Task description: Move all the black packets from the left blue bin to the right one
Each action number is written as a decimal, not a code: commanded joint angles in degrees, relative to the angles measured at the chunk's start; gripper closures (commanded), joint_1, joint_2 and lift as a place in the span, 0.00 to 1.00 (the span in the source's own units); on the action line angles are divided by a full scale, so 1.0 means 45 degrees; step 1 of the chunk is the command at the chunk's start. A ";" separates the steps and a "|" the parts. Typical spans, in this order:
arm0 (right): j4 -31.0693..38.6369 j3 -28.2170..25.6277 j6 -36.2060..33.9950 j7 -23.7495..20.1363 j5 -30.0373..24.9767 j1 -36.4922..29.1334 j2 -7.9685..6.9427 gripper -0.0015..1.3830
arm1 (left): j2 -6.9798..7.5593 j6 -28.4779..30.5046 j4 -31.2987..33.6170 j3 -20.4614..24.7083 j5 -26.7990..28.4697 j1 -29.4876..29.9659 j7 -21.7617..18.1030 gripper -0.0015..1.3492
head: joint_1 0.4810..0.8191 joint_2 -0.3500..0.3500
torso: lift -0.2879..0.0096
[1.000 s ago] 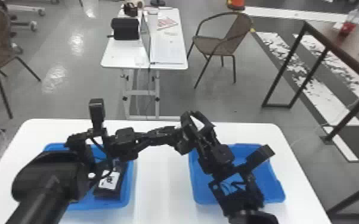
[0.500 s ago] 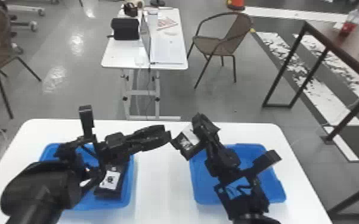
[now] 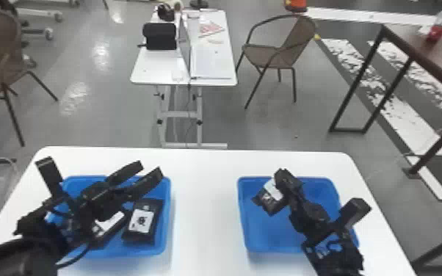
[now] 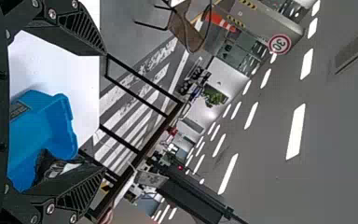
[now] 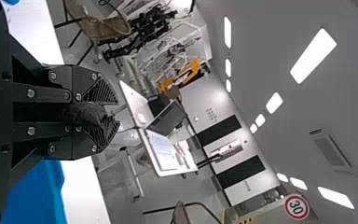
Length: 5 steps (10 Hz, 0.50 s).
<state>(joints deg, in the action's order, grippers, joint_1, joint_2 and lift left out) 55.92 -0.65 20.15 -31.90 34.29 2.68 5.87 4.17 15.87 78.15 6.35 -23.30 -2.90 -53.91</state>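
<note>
Over the left blue bin my left gripper stands open with nothing between its fingers; the left wrist view also shows this gripper spread wide. Inside that bin lie a black packet with a white label and, partly under the arm, another black packet. Above the left part of the right blue bin, my right gripper is shut on a black packet, which hangs tilted. The right wrist view has the gripper closed on the packet's dark edge.
Both bins stand on a white table, with a strip of tabletop between them. Beyond it are a second white table with a laptop, a brown chair and a dark-framed table at the right.
My left gripper has drawn back left from the middle and opened; the packet near it at mid-table is now with the right gripper, which has moved slightly right and down over its bin.
</note>
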 commanded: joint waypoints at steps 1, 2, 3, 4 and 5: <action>-0.1861 -0.0013 -0.0005 -0.0079 0.0016 0.0987 0.0394 0.92 | 0.0070 -0.0402 0.0074 0.0326 -0.0232 0.0118 0.0008 0.11 | 0.63 0.33 | 0.97; -0.2759 -0.0149 -0.0005 -0.0060 -0.0023 0.1436 0.0434 0.74 | -0.0164 -0.0206 0.0172 0.0619 -0.0388 0.0137 0.0027 0.11 | 0.63 0.33 | 0.97; -0.3326 -0.0481 0.0014 -0.0060 -0.0219 0.1729 0.0414 0.40 | -0.0438 -0.0089 0.0309 0.0932 -0.0193 0.0157 0.0125 0.11 | 0.63 0.32 | 0.97; -0.3345 -0.0872 0.0053 -0.0040 -0.0648 0.1787 0.0394 0.13 | -0.0711 0.0438 0.0621 0.1069 -0.0623 0.0372 0.0652 0.11 | 0.63 0.32 | 0.97; -0.3130 -0.1165 0.0385 -0.0001 -0.0785 0.1690 0.0375 0.04 | -0.0945 0.2216 0.1363 0.1225 -0.1306 0.0723 0.1570 0.11 | 0.63 0.31 | 0.97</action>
<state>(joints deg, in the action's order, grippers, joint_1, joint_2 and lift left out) 41.36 -5.00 21.06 -31.93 31.24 10.50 7.62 0.64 21.16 82.33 11.37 -27.38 -0.57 -47.37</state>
